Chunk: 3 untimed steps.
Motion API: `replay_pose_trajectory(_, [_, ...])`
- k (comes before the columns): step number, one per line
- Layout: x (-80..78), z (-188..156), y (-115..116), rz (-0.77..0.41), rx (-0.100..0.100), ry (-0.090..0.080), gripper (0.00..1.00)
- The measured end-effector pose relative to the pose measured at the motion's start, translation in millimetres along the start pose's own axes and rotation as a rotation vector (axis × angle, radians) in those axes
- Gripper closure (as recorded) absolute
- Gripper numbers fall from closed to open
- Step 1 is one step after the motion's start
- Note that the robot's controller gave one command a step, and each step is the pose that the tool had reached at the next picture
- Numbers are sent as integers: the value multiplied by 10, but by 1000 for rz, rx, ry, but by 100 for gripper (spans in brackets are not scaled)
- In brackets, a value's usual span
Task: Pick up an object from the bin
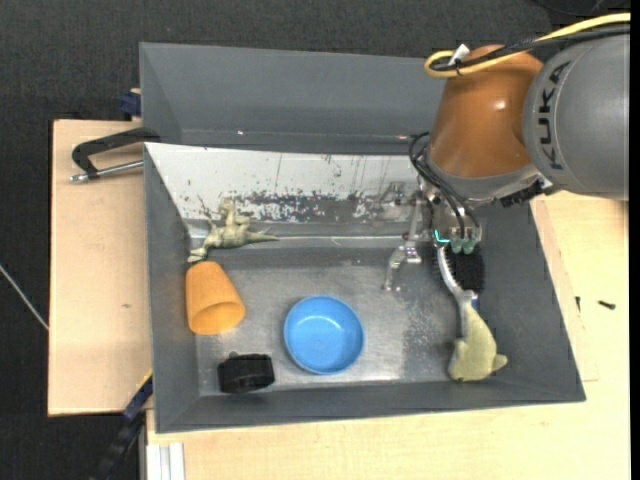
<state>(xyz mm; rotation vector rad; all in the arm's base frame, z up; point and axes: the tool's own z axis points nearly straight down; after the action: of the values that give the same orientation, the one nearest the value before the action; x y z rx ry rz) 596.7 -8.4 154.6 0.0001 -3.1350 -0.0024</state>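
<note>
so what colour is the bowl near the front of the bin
Light blue, plain with no pattern. The camera view looks down into the bowl.

Toy dinosaur (pixel 232 230) back-left; cup (pixel 212 299) before it; cap (pixel 246 372) front-left; bowl (pixel 323 335) right of cap; brush (pixel 467 270) far right.

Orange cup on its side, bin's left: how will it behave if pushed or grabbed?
The orange cup lies on its side and tapers, so a push would probably roll it in an arc. It looks like thin plastic, so likely light. Its smooth round wall may slip unless pinched at the rim.
</note>
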Motion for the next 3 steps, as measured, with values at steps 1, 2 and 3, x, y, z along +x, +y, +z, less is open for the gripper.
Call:
replay_pose_trajectory(1, [112,724,841,11,-4,0,0])
replay_pose_trajectory(2, [695,-460,1125,-165,-1,-17,0])
replay_pose_trajectory(3, [808,758,1338,-200,1,1,0])
